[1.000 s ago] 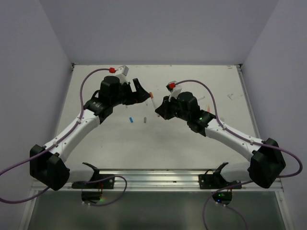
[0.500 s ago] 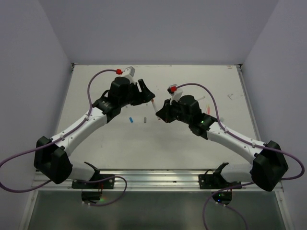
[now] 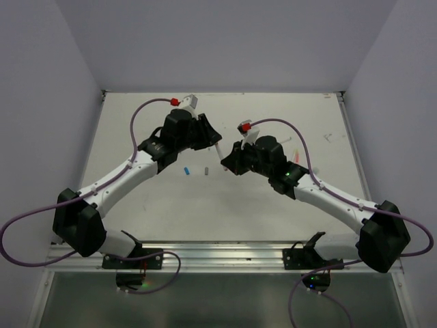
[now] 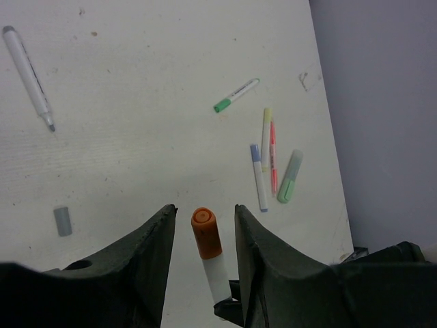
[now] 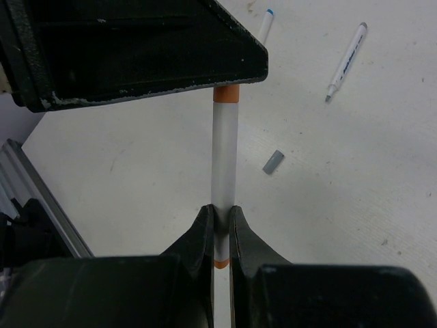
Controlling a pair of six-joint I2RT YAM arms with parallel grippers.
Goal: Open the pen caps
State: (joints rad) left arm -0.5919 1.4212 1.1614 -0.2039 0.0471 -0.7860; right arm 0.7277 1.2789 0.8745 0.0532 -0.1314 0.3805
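Note:
My right gripper (image 5: 219,212) is shut on the lower part of a white pen barrel (image 5: 224,150) and holds it above the table. The pen's orange cap (image 4: 206,232) points into my left gripper (image 4: 203,212). The left jaws stand on either side of the cap, with a narrow gap on each side. In the top view the left gripper (image 3: 213,140) and the right gripper (image 3: 224,158) meet at the table's middle. A loose grey cap (image 4: 62,221) and a loose blue cap (image 3: 186,170) lie on the table.
An uncapped grey-tipped pen (image 4: 29,76) lies at the far left. A green-capped pen (image 4: 236,95) lies alone. To the right lie a blue pen (image 4: 257,176), a yellowish pen (image 4: 265,128), a pink pen (image 4: 272,157) and a mint highlighter (image 4: 289,176).
My left arm has moved right to the pen, and its jaws have narrowed around the orange cap. The right gripper stays shut on the barrel, shifted slightly.

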